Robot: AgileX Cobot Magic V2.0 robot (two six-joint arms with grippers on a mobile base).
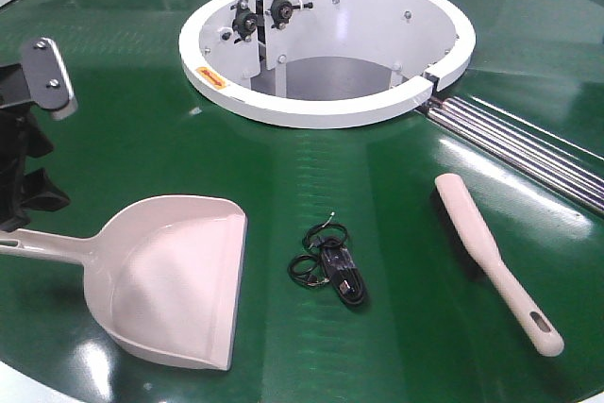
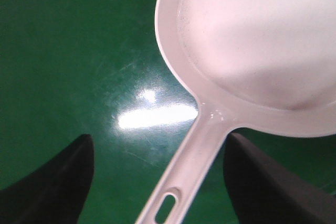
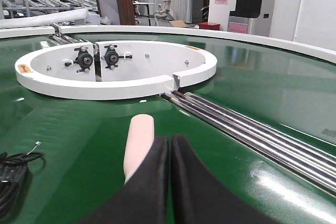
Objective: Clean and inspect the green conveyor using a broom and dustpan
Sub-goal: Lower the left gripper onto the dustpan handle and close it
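Note:
The beige-pink dustpan (image 1: pixel 175 276) lies on the green conveyor (image 1: pixel 377 176) at the front left, lip toward the middle. In the left wrist view my left gripper (image 2: pixel 159 145) is open, and the dustpan handle (image 2: pixel 191 156) runs between its dark fingers (image 2: pixel 58 182) without touching them. The broom (image 1: pixel 491 257) lies flat at the front right, handle end nearest the front edge. My right gripper (image 3: pixel 169 139) is shut with nothing in it, well short of the broom. It is out of the front view.
A tangled black cable (image 1: pixel 330 266) lies on the belt between dustpan and broom. The white ring housing (image 1: pixel 321 110) stands behind them, and steel rollers (image 1: pixel 528 153) run from it to the right. My left arm (image 1: pixel 24 167) stands at the left edge.

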